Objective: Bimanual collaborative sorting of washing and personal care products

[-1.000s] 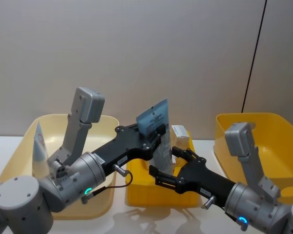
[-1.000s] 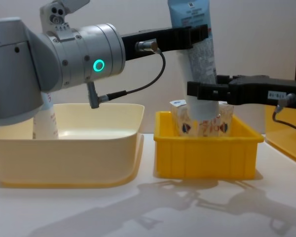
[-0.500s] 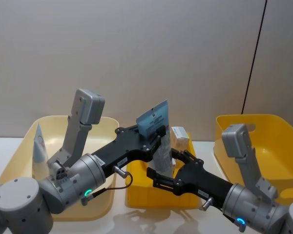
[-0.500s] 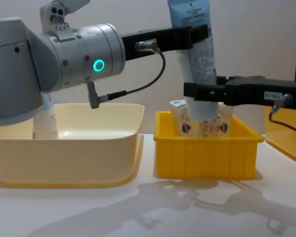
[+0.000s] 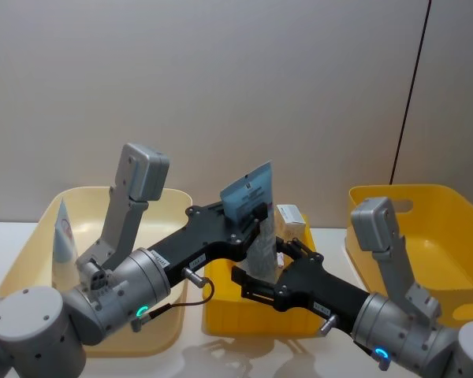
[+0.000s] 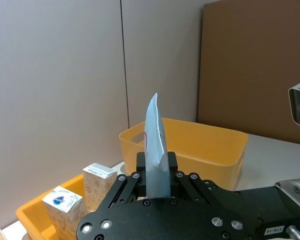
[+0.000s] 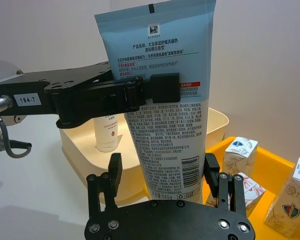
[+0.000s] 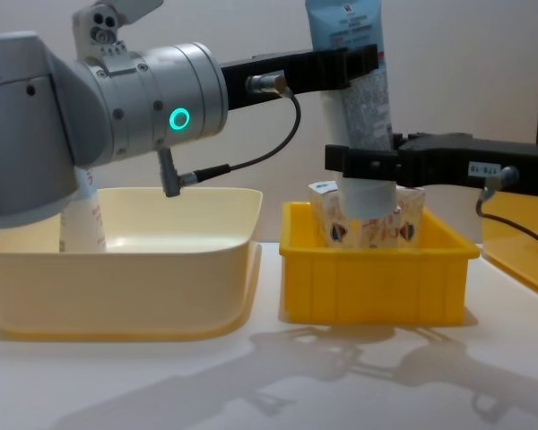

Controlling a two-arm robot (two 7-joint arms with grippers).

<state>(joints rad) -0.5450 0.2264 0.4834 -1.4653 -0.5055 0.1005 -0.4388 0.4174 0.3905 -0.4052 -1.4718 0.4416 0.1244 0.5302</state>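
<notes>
Two grippers meet on one pale-blue tube [image 7: 166,135]: nearest, the right gripper [image 7: 162,165] stands with jaws wide around its lower body, seemingly for a handover, while the left gripper [image 8: 351,63] pinches its upper part, holding it upright above the cartons [image 7: 240,150] in the yellow bin [image 8: 377,287].

On white table [image 8: 161,385], three containers in a row: wide cream plastic bin [image 8: 117,287] at left, small yellow rectangular plastic bin [image 8: 377,287] just beside it in the middle, large yellow plastic bin [image 5: 433,228] at right, apart.

In middle bin: small white cardboard cartons [image 8: 336,219], upright.

Over middle bin, upright: tall pale-blue plastic squeeze tube [image 8: 359,98], clamped near its top in left gripper [image 8: 354,64]. Lower down: right gripper [image 8: 363,163] astride it, fingers [image 7: 114,167] spread either side.

In cream bin, far left corner: second pale-blue squeeze tube [image 5: 63,232], upright.
</notes>
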